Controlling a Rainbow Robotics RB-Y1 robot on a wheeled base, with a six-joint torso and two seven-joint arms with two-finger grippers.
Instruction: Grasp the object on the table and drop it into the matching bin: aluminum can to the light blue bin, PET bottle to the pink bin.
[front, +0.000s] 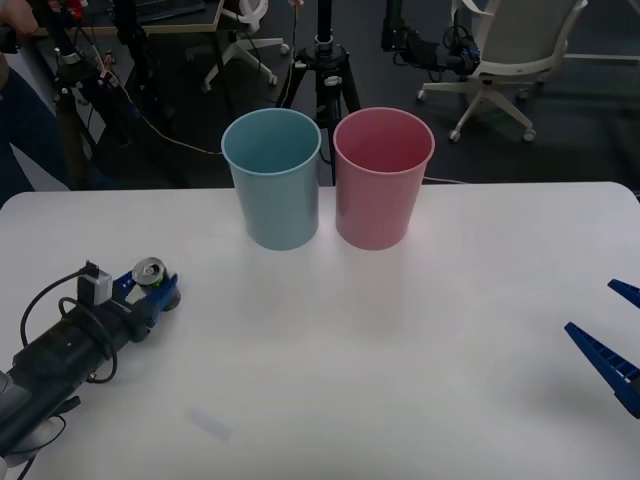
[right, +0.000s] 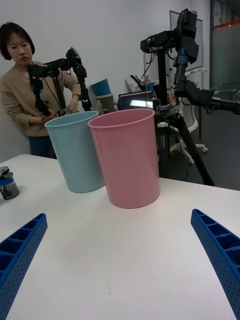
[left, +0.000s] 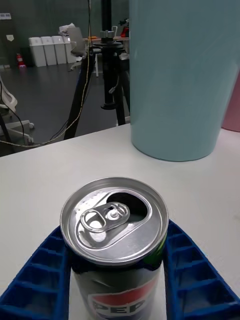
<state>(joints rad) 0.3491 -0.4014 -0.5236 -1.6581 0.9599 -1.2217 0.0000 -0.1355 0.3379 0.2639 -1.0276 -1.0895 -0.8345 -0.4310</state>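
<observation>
Left pincer (front: 152, 283) closed around an aluminum can (front: 152, 271) near the desk's (front: 400, 340) left edge.
The can is upright, dark, silver-topped and already opened. Light blue bin (front: 272, 178) and pink bin (front: 383, 177) stand side by side at the far edge, insides partly visible. Right pincer (front: 612, 335) gapes wide at the right edge.

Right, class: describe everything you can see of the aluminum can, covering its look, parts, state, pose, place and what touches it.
The aluminum can is small with a dark body, a red, white and blue logo and a shiny silver metal top. Its pull tab lies flat beside an open mouth. It stands upright on the white table, near the robot's left edge, well short of the light blue bin. The left gripper has a blue ribbed finger against each side of it.
</observation>
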